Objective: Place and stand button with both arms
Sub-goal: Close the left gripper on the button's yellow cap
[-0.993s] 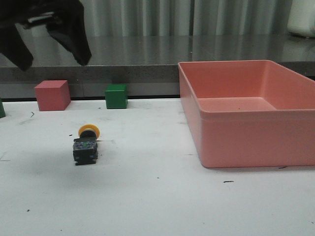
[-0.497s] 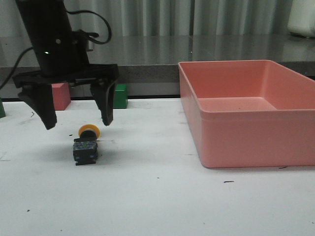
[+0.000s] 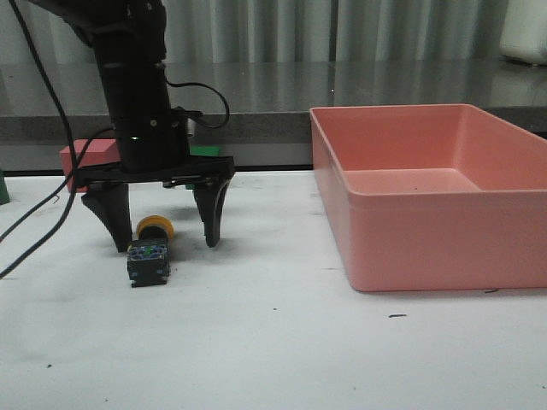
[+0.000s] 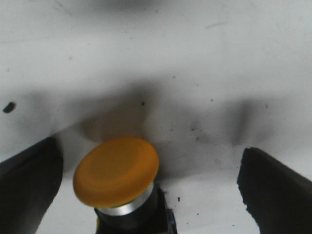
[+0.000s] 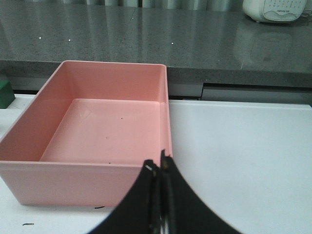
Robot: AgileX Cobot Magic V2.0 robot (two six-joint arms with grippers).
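Observation:
The button [image 3: 149, 249] lies on its side on the white table, yellow cap toward the back, black boxy base toward the front. My left gripper [image 3: 165, 243] is open, pointing down, its fingertips low on either side of the cap. In the left wrist view the yellow cap [image 4: 116, 169] sits between the two black fingers [image 4: 273, 187], nearer one of them, touching neither. My right gripper [image 5: 159, 168] is shut and empty, seen only in the right wrist view, near the pink bin.
A large pink bin [image 3: 513, 239] stands at the right; it also shows in the right wrist view [image 5: 29, 183]. A red cube [image 3: 79, 152] and a green cube [image 3: 203, 151] stand behind the left arm. A grey counter [image 3: 359, 94] runs along the back.
My left arm has come down from the upper left and moved right. Its open fingers now straddle the button's cap near the table. The button has not moved.

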